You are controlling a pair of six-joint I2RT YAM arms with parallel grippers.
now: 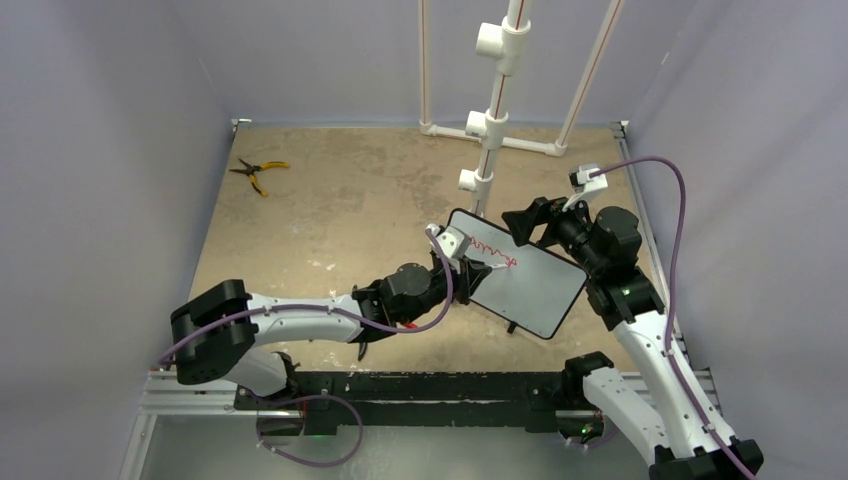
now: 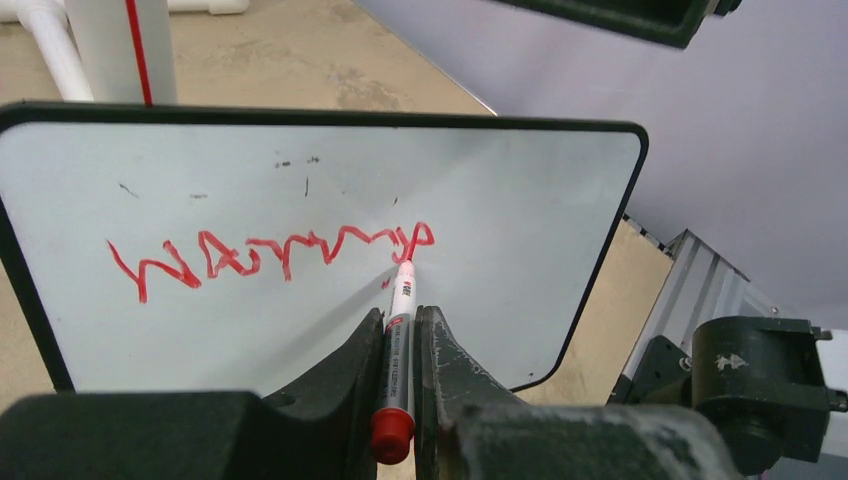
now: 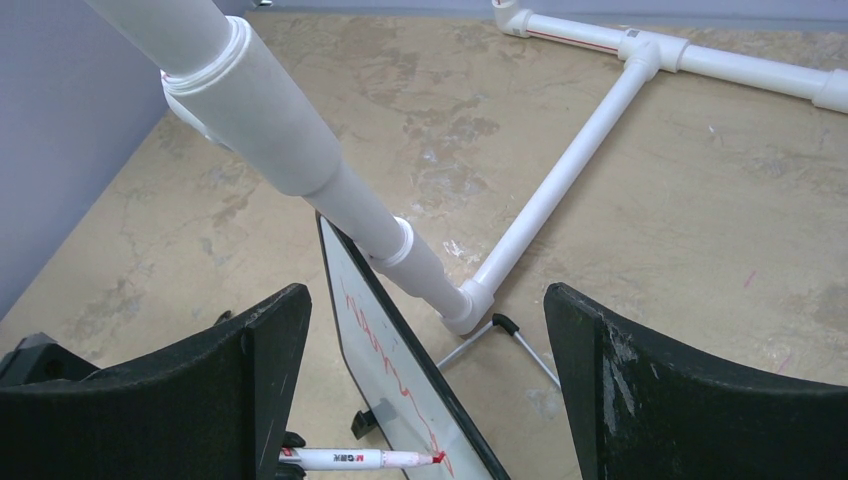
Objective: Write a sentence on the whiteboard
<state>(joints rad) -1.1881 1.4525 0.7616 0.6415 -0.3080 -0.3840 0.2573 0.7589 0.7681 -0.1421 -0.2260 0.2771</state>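
Sentence (image 2: 285, 250) ends well short of whiteboard (image 2: 500, 190) edge.

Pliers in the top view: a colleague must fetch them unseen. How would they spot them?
Start at the tan table, then go to its far left corner, away from the whiteboard and white pipe stand. The pliers lie there alone, the only thing with yellow handles.

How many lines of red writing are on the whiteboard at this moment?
1. The sentence runs across the middle of the whiteboard, ending at the marker tip. The left gripper hides part of the board's lower edge.
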